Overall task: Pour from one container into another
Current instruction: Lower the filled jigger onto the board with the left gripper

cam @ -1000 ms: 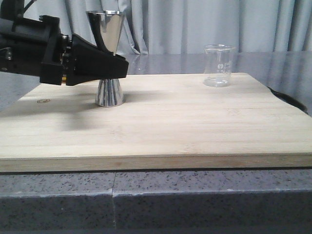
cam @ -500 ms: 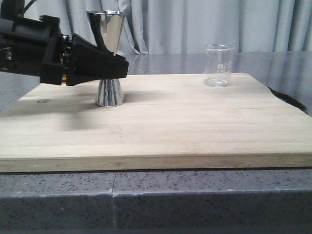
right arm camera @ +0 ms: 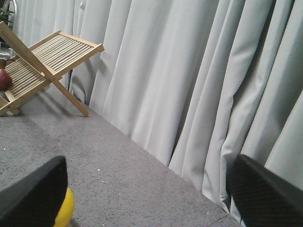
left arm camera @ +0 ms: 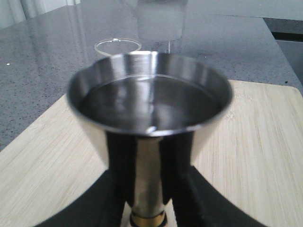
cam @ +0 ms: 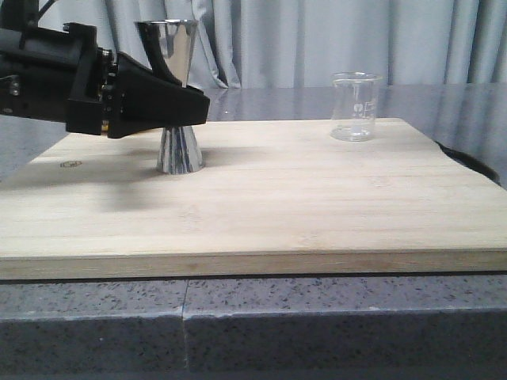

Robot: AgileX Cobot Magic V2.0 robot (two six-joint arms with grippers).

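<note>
jigger waist: in the front view the steel jigger [cam: 176, 95] has its narrow middle covered by the black left gripper [cam: 190, 107], so the gold band is hidden there
jigger base: cut off by the bottom edge in the left wrist view, only the upper cone [left arm camera: 149, 111] and a sliver of band show
glass beaker: in the left wrist view only its rim [left arm camera: 118, 45] shows behind the jigger, blurred
beaker markings: too small to read on the glass beaker [cam: 354, 106]
right gripper [right arm camera: 151, 189]: only two dark fingertips [right arm camera: 33, 194] at the lower corners
yellow object [right arm camera: 64, 208]: mostly hidden at lower left, kind unclear
wooden rack [right arm camera: 42, 64]: cut off at left edge
</note>
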